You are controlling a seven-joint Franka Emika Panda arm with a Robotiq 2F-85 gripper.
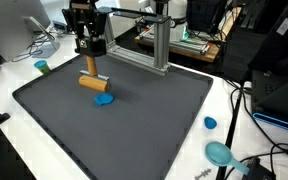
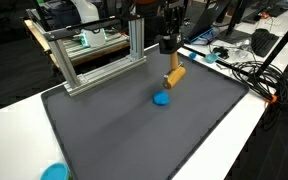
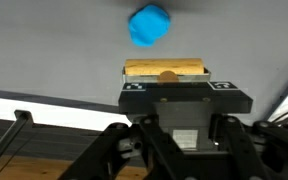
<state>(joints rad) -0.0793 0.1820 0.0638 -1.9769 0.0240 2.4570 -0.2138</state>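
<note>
Looking down the wrist view, I see the gripper (image 3: 165,88) clamped on the roller (image 3: 165,69), its jaws closed on the roller's handle. In both exterior views the roller hangs under the claw above the mat (image 1: 154,120), just beside a blue blob (image 1: 104,98). The roller does not touch the mat. I judge it to be wood: light, stiff, not fragile, but smooth enough to swivel in the grip, so a hold on the handle suits it. The blob looks soft. I count one roller, one blob, one blue cup (image 1: 219,153), one small blue cap (image 1: 210,123) and one metal frame (image 1: 159,45).
</note>
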